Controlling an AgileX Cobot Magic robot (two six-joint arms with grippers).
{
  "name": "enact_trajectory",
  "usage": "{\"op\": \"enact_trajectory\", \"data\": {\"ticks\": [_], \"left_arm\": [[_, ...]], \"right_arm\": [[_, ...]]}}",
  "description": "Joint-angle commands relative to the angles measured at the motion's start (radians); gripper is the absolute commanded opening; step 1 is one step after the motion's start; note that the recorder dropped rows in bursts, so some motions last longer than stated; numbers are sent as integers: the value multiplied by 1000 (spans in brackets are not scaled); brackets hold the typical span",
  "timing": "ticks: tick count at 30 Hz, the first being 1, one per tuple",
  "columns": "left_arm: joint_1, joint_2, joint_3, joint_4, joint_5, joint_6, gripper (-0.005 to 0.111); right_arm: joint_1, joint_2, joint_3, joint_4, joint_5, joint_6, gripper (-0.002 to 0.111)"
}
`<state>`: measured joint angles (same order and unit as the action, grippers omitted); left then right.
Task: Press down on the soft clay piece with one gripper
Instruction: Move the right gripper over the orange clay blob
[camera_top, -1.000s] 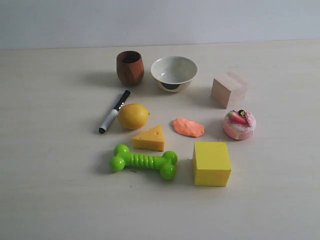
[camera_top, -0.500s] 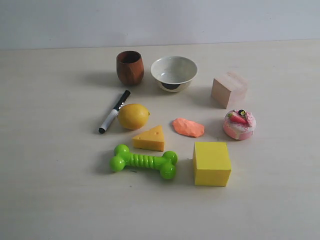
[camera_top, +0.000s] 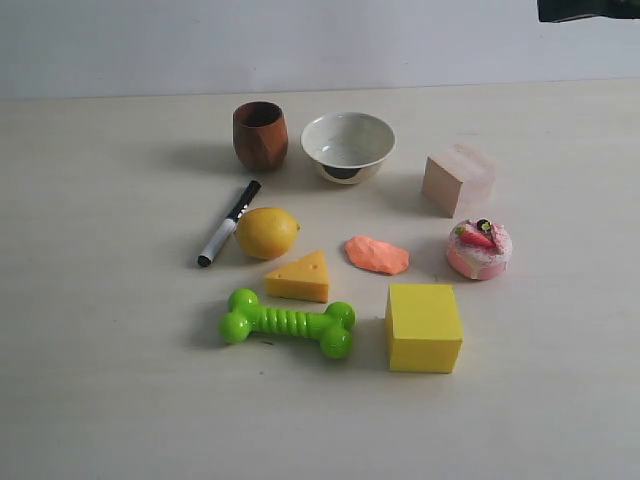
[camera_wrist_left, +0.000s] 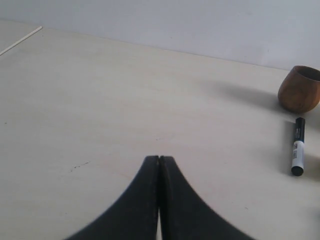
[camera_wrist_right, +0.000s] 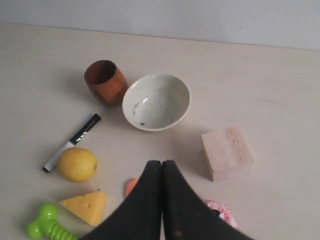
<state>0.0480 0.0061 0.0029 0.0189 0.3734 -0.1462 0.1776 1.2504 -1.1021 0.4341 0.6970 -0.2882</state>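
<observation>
The soft clay piece (camera_top: 377, 254), a flat salmon-orange blob, lies on the table between the cheese wedge (camera_top: 299, 277) and the pink cake toy (camera_top: 479, 249). In the right wrist view only a sliver of the clay (camera_wrist_right: 130, 185) shows beside my right gripper (camera_wrist_right: 161, 163), which is shut, empty and high above the table. A black part of the right arm (camera_top: 588, 9) enters the exterior view at the top right corner. My left gripper (camera_wrist_left: 159, 158) is shut on nothing, over bare table away from the objects.
Around the clay stand a lemon (camera_top: 266, 232), marker (camera_top: 228, 223), brown cup (camera_top: 260, 134), white bowl (camera_top: 348, 146), wooden block (camera_top: 458, 178), yellow cube (camera_top: 423, 327) and green bone toy (camera_top: 287, 322). The cup (camera_wrist_left: 299, 89) and marker (camera_wrist_left: 298, 152) also show in the left wrist view.
A black part of the right arm has come into the exterior view at the top right corner. The objects on the table have not moved.
</observation>
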Motion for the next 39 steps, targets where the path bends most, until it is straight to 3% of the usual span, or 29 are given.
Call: {"op": "enact_trajectory", "data": {"ticks": [1, 7, 14, 21, 24, 32, 39], "left_arm": [[1, -6, -3, 0, -9, -6, 0], [1, -6, -3, 0, -9, -6, 0], [1, -6, -3, 0, -9, -6, 0], [1, -6, -3, 0, -9, -6, 0], [1, -6, -3, 0, -9, -6, 0], [1, -6, -3, 0, -9, -6, 0], [1, -6, -3, 0, -9, -6, 0]], "right_arm": [[2, 7, -10, 9, 60, 47, 0], [20, 65, -10, 41, 141, 47, 0], [172, 161, -10, 28, 143, 47, 0], [253, 285, -54, -178, 181, 243, 0], [269, 349, -98, -264, 197, 303, 0], [270, 505, -238, -225, 202, 342, 0], [276, 644, -387, -232, 329, 356, 0]]}}
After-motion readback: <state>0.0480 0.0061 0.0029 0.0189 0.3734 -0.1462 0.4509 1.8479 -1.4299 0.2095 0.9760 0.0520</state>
